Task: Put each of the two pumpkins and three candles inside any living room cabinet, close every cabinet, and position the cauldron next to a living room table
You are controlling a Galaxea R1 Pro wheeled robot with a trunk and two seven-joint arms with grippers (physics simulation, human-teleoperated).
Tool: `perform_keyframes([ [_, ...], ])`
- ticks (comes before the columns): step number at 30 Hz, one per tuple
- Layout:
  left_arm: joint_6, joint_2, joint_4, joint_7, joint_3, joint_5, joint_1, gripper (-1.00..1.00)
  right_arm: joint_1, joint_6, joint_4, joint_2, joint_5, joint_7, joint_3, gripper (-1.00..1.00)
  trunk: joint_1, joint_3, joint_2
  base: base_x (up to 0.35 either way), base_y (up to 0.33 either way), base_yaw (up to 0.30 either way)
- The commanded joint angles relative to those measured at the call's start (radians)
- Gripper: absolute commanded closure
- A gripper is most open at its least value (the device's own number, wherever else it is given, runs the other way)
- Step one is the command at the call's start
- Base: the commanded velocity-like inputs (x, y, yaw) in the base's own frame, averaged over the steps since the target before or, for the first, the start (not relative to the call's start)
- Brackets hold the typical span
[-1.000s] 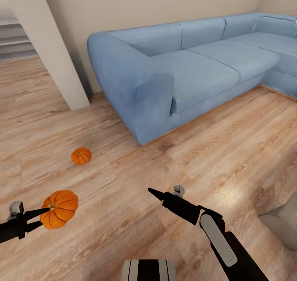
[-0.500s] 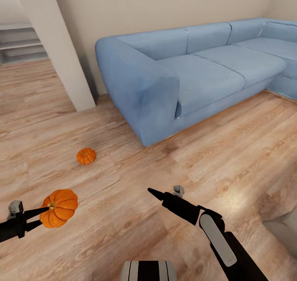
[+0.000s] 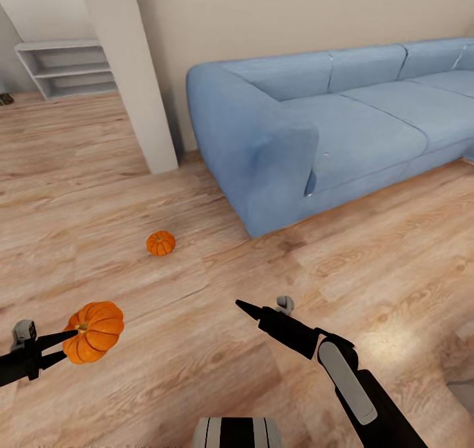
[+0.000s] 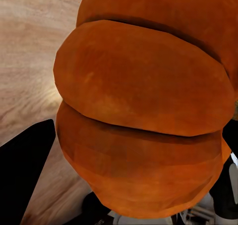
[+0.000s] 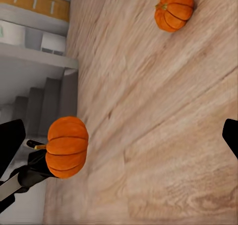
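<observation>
My left gripper (image 3: 68, 343) is shut on a bright orange pumpkin (image 3: 95, 331), held above the wood floor at the lower left of the head view. In the left wrist view this pumpkin (image 4: 148, 106) sits close up between the dark fingers (image 4: 25, 160). A second, smaller-looking pumpkin (image 3: 160, 243) lies on the floor ahead, left of the sofa's arm. My right gripper (image 3: 245, 308) hangs empty over the floor near the centre, its fingers (image 5: 10, 140) spread wide and open. Its wrist view takes in both the held pumpkin (image 5: 67, 146) and the floor pumpkin (image 5: 174, 9).
A large blue sofa (image 3: 316, 139) fills the right half ahead, against the beige wall. A white pillar (image 3: 131, 73) stands left of it, with a pale shelf unit (image 3: 62, 66) further back. Wood floor stretches between me and the floor pumpkin. A grey corner (image 3: 461, 389) shows at the lower right.
The whole view has swung to the left, so the sofa, pillar and floor pumpkin have slid rightwards in the picture. Both arms keep their pose, and the left gripper still holds its pumpkin.
</observation>
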Motion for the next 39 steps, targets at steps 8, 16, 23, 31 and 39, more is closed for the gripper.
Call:
perform_keyframes([
  [8,0.009,0.001,0.001,-0.097,-0.005,-0.004,-0.002,1.0,0.0,0.003,0.005,0.001,-0.004,0.0,0.0,-1.0,0.0,0.007,0.0,0.0,0.0,0.239],
  [16,0.009,0.002,-0.006,-0.155,-0.01,-0.008,-0.002,1.0,0.001,0.003,0.012,0.001,-0.004,0.001,0.0,-1.0,0.0,0.015,0.0,0.0,0.0,0.239],
  [23,0.009,0.002,-0.003,-0.157,-0.008,-0.008,-0.002,1.0,0.0,0.003,0.013,0.001,-0.004,0.001,0.0,-1.0,-0.002,0.041,0.001,0.0,0.0,0.239],
  [31,0.009,0.002,-0.003,-0.157,-0.009,-0.009,-0.002,1.0,0.0,0.003,0.013,0.001,-0.004,0.001,0.0,-1.0,-0.006,0.079,0.003,0.0,0.0,0.239],
  [39,0.009,0.004,0.001,-0.156,-0.011,-0.042,-0.002,1.0,0.0,0.003,0.013,0.0,-0.004,0.001,0.0,-1.0,-0.01,0.117,0.005,0.0,0.0,0.239],
])
